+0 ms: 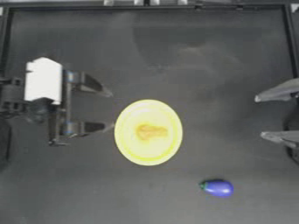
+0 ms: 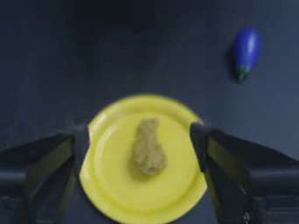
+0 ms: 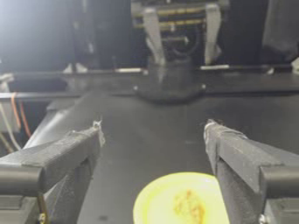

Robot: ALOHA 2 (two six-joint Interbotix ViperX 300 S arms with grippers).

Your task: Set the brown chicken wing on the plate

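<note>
The brown chicken wing (image 1: 151,131) lies in the middle of the light yellow plate (image 1: 131,148), which sits at the table's centre. The left wrist view shows the same chicken wing (image 2: 148,148) resting on the plate (image 2: 111,183) between my own jaws. My left gripper (image 1: 109,109) is open just left of the plate, holding nothing. Drawn back at the right edge, my right gripper (image 1: 260,117) is open and empty too. The right wrist view catches the plate (image 3: 154,201) and the wing (image 3: 187,205) low down.
A blue eggplant-like toy (image 1: 218,188) with a green tip lies toward the front right of the plate, also seen as the blue toy (image 2: 246,51) in the left wrist view. The table's frame rails (image 1: 152,5) run along the back edge.
</note>
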